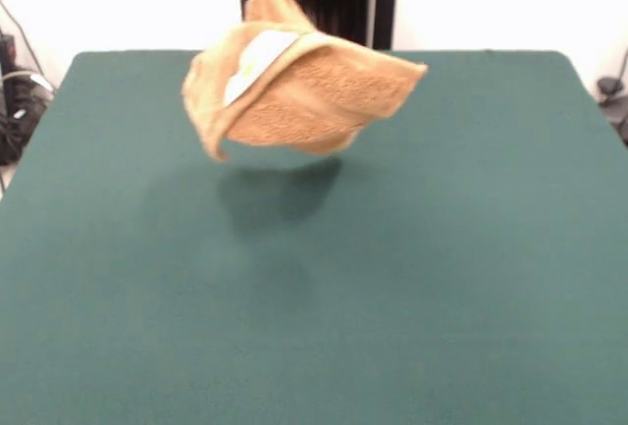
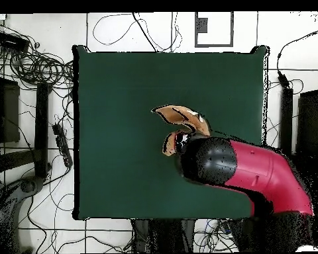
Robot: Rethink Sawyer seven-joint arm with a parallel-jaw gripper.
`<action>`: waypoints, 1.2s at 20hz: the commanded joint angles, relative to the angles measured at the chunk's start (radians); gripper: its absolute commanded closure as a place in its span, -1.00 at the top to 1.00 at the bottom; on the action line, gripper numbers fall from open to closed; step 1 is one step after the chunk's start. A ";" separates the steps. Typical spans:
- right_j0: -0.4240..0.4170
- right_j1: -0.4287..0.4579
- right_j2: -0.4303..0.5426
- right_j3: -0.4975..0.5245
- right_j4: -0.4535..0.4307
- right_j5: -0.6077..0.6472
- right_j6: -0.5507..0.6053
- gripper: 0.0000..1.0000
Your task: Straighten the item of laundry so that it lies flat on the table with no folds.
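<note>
One towel [image 1: 304,91] hangs bunched and folded in mid-air above the green worktop [image 1: 314,297], upper centre of the front view, its white label [image 1: 253,64] facing the camera and its shadow on the cloth below. Overhead, the red arm [image 2: 254,172] covers part of it. The gripper is pinching it.

text: none legible | towel [image 1: 304,91] label [image 1: 257,60]: print unreadable

The towel [image 1: 304,91] hung bunched above the surface [image 1: 314,327], clear of it, with open green on every side. From overhead, the arm [image 2: 244,169] covered the near-right area.
</note>
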 commanded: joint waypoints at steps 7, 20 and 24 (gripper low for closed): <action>0.114 0.052 -0.034 0.175 0.052 -0.225 0.284 -1.00; 0.137 0.096 -0.078 0.160 0.075 -0.296 0.255 -1.00; 0.137 0.100 -0.082 0.160 0.083 -0.306 0.250 -1.00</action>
